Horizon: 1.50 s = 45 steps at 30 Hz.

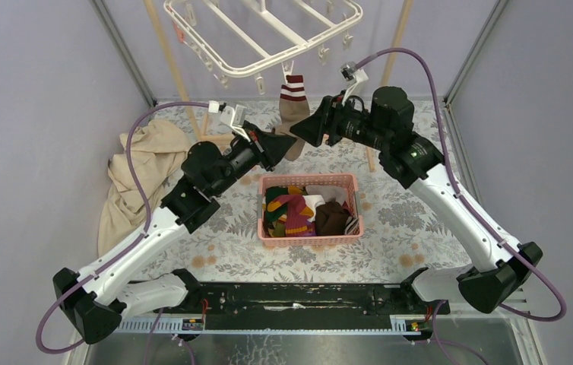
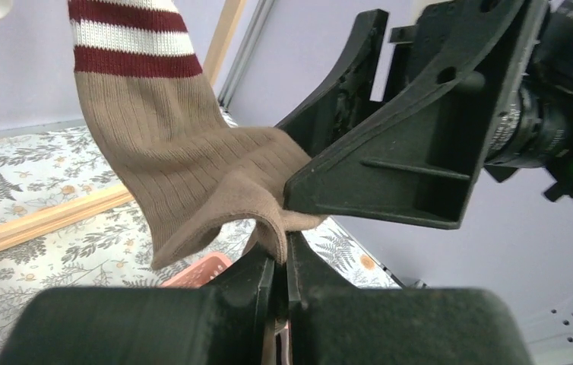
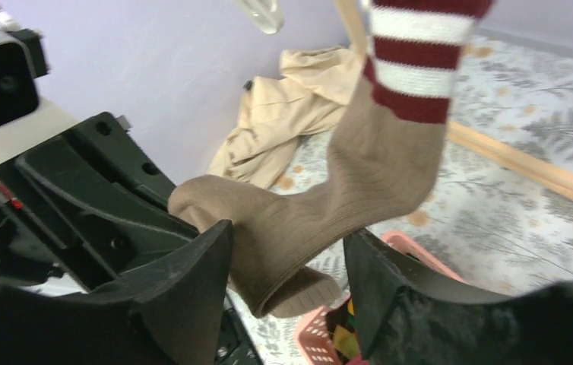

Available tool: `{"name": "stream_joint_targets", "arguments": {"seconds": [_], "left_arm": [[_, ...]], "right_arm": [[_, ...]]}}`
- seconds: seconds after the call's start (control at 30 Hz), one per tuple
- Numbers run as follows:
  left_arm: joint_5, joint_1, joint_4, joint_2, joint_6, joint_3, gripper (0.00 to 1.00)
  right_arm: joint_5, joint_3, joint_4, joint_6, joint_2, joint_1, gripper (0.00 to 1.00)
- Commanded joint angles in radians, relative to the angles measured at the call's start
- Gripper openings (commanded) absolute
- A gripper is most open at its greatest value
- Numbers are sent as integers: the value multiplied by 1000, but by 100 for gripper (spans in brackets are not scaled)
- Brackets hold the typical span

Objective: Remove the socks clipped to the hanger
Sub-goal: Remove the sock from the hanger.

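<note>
Almost done: pink plastic basket (image 1: 308, 242) has the rest, one tan maroon-striped sock (image 1: 293, 106) left on the white plastic hanger (image 1: 299, 43). Left claw (image 2: 283, 258) pinches it, right claw (image 3: 287, 236) gapes open.

The surface (image 1: 397, 228) is covered in a pale cloth printed with grey ferns and small orange flowers. A pink basket (image 1: 310, 240) sits near its middle. A crumpled beige cloth (image 1: 135, 175) lies heaped against the left wall, and a wooden bar (image 2: 40, 219) lies flat across the far part.
</note>
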<state>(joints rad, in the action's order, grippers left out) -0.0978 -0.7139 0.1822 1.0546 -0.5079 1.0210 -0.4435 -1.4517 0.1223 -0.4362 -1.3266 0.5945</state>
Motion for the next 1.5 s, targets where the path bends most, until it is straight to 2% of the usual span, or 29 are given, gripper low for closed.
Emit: {"name": "stream_joint_targets", "arguments": {"seconds": [0.0,0.03,0.2,0.5,0.53,0.7,0.83,1.07,1.17,1.23,1.47], "left_arm": [[49,-7,-12,19,61,55,9],[58,-6,-16,22,67,60,9],[81,-7,-37,55,100,100,9],[94,11,-86,105,148,153,9],[94,15,-88,106,151,155,9],[94,23,-103,116,171,179,9],[94,29,-114,133,178,197,9],[94,40,-135,171,190,231,9],[95,47,-137,177,193,236,9],[95,53,-139,179,193,238,8],[78,77,-144,174,197,238,8]], "right_arm": [[185,-114,168,108,36,-4,70],[211,-136,194,125,36,-4,79],[299,-226,244,190,12,-4,99],[363,-315,137,205,-69,-3,100],[365,-323,125,205,-81,-2,99],[419,-362,74,196,-135,14,66],[513,-388,41,212,-167,65,51],[735,-428,7,288,-210,200,56],[814,-447,3,293,-228,225,63],[860,-465,8,294,-243,237,63],[932,-552,29,287,-313,255,64]]}}
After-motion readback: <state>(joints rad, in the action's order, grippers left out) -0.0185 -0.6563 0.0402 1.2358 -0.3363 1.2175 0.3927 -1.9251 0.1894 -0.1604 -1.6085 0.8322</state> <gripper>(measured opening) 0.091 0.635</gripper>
